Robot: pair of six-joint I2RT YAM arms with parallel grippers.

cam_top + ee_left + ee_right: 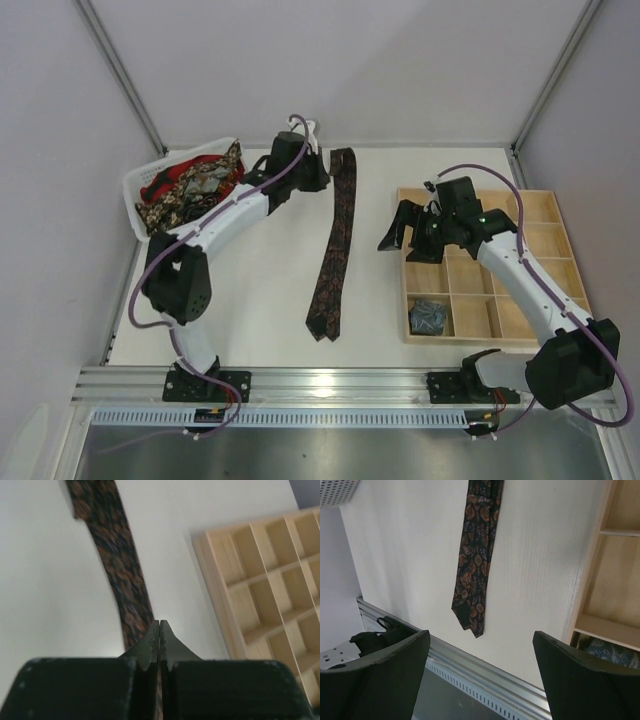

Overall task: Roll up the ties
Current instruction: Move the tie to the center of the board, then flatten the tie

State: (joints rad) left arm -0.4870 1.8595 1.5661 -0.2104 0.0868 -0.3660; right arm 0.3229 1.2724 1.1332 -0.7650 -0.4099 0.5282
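Worktop (260, 300): wooden tray (560, 205) right, basket (135, 195) of loose ties (190, 190) left, dark brown-maroon tie (335, 240) straight between; one grey-blue coil (428, 317) in tray. Left fingers (150, 645) together well above tie's far end, empty; right fingers (385, 670) wide apart, empty. Start first turn tight, edges square

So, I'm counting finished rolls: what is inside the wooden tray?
One rolled grey-blue tie sits in the near-left compartment of the wooden tray. Other visible compartments look empty; the right arm covers several, so those cannot be checked.
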